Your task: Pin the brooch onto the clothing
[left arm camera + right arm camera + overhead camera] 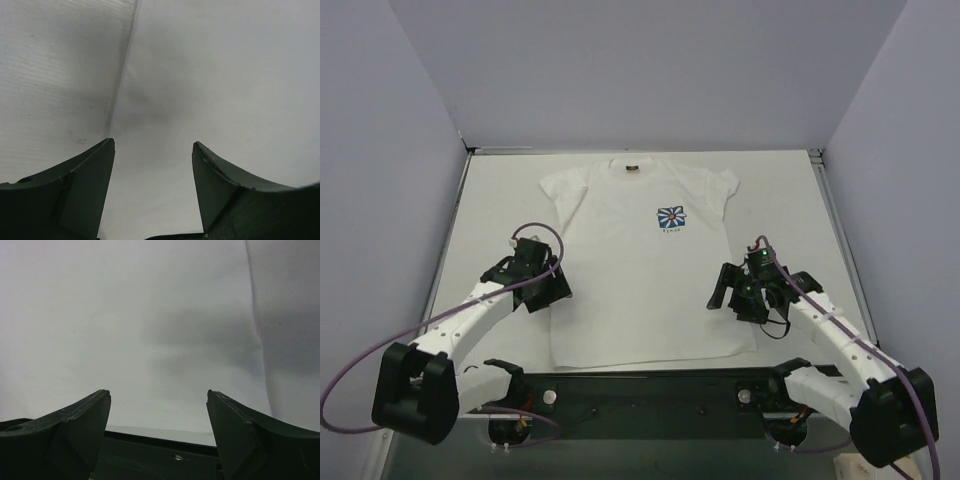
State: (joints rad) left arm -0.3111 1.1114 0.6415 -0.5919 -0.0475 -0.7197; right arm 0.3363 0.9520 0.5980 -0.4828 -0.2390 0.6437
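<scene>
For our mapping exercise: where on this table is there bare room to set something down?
Free: table strip between shirt and left wall; matching strip by right wall. Crowded: shirt's lower sides, under left arm and right arm, and the near edge.

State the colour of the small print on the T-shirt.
Blue print with a white flower; the top external view shows it best.

No writing can be read for certain. The white T-shirt (640,290) carries a small blue print (671,216) with a line of tiny blue letters under it, too small to make out. Its dark neck label (632,168) is equally illegible.
</scene>
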